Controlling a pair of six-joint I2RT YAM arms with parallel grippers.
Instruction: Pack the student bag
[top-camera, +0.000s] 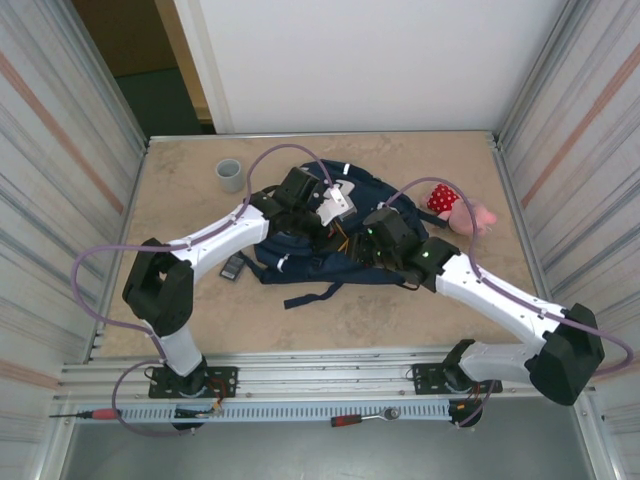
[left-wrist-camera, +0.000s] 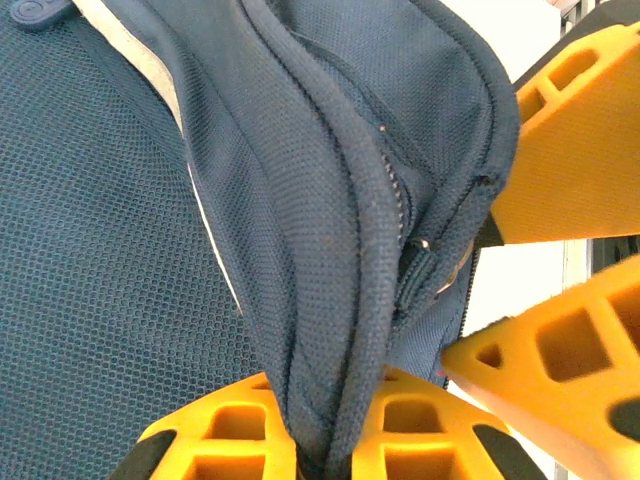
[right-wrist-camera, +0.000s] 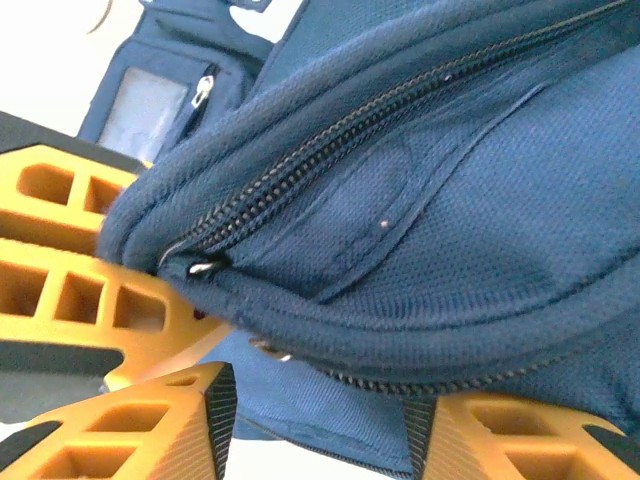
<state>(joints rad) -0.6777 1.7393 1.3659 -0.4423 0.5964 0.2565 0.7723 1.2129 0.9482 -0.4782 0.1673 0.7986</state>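
Observation:
The student bag (top-camera: 310, 262), a navy backpack with a white patch near its top, lies mid-table. Both arms reach onto its upper part. My left gripper (top-camera: 322, 213) is shut on a fold of the bag's zippered rim (left-wrist-camera: 330, 300); in the left wrist view the fabric is pinched between its orange fingers (left-wrist-camera: 225, 440). My right gripper (top-camera: 368, 238) meets the same rim from the right. In the right wrist view its jaws stand partway apart with a thick edge of bag fabric (right-wrist-camera: 320, 400) just beyond the fingertips.
A pink and red plush toy (top-camera: 458, 210) lies to the right of the bag. A grey cup (top-camera: 231, 175) stands at the back left. A small black object (top-camera: 234, 266) rests by the bag's left edge. Metal walls close both sides.

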